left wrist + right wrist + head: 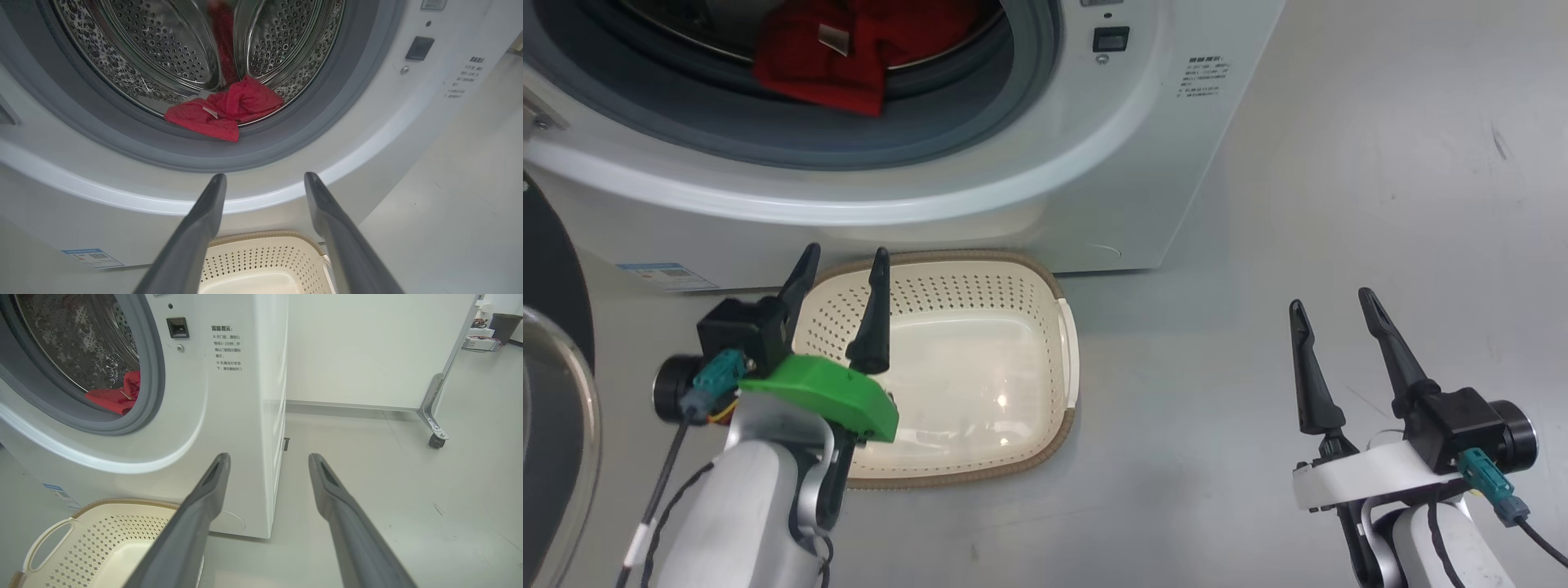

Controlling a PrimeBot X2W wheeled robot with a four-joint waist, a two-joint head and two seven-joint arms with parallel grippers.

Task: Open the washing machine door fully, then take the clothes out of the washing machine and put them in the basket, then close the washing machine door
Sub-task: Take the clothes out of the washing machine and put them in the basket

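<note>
The white washing machine [980, 220] stands with its round opening uncovered. Its door [551, 392] hangs swung out at the far left, black rim and clear glass showing. Red clothes [841, 57] lie at the front lip of the steel drum, also visible as red clothes [222, 110] and red clothes [116, 396]. The cream basket [1066, 359] sits on the floor right below the opening, with nothing in it. My left gripper [841, 265] hovers open over the basket's left side, below the opening. My right gripper [1331, 306] stands open over bare floor to the right.
Grey floor spreads to the right of the machine. A white partition wall on a castor foot [436, 439] stands behind the machine's right side. A blue sticker [666, 276] marks the machine's lower front.
</note>
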